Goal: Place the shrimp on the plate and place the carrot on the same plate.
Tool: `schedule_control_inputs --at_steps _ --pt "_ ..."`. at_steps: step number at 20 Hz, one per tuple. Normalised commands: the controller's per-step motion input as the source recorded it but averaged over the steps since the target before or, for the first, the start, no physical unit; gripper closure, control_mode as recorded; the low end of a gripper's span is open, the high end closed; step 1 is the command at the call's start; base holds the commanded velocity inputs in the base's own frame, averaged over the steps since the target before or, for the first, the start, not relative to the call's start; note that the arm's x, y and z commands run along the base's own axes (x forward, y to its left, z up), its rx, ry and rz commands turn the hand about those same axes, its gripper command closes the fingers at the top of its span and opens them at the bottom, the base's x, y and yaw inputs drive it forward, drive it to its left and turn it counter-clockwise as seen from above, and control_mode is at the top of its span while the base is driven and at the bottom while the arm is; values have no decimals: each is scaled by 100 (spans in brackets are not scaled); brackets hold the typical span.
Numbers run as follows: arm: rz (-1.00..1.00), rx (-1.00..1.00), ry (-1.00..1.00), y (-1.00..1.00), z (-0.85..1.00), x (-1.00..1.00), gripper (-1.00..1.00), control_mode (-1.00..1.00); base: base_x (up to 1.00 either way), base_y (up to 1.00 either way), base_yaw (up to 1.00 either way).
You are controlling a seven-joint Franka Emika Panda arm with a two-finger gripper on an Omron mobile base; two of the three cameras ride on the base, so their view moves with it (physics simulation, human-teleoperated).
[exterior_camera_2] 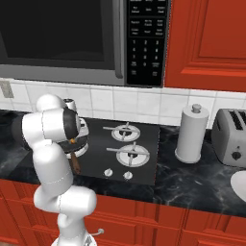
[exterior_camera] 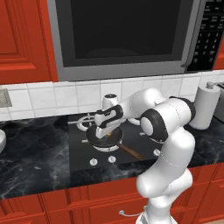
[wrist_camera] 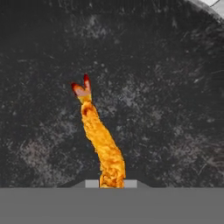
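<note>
Shrimp sits right between the jaws, which have closed narrow on its thick end in the hand view; its body runs away from them, ending in a reddish forked tail. Beneath the jaws and all round the shrimp lies the dark, scuffed floor of a pan, whose rim curves past at the far corner of the hand view. From the left base view the gripper reaches down into that pan on the stove, a speck of orange showing at its tip, and the pan's brown handle points out toward the stove's front edge. From the right base view the arm hides most of the gripper, with the pan's handle showing just below it.
</note>
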Motion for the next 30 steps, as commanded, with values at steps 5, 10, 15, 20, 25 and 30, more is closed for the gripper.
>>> schedule_control_inputs --at_steps 5,10,15,20,25,30 --pt "0 0 0 0 0 -8 100 -100 0 0 0" --pt "-3 0 0 -1 15 -49 100 -100 0 0 0" --pt "-5 0 0 -2 19 -73 100 -100 0 0 0" --pt "-4 0 0 -17 38 -46 100 -100 0 0 0" --pt "-6 0 0 -28 51 -24 100 -100 0 0 0" --pt "-9 0 0 -41 50 -36 100 -100 0 0 0"
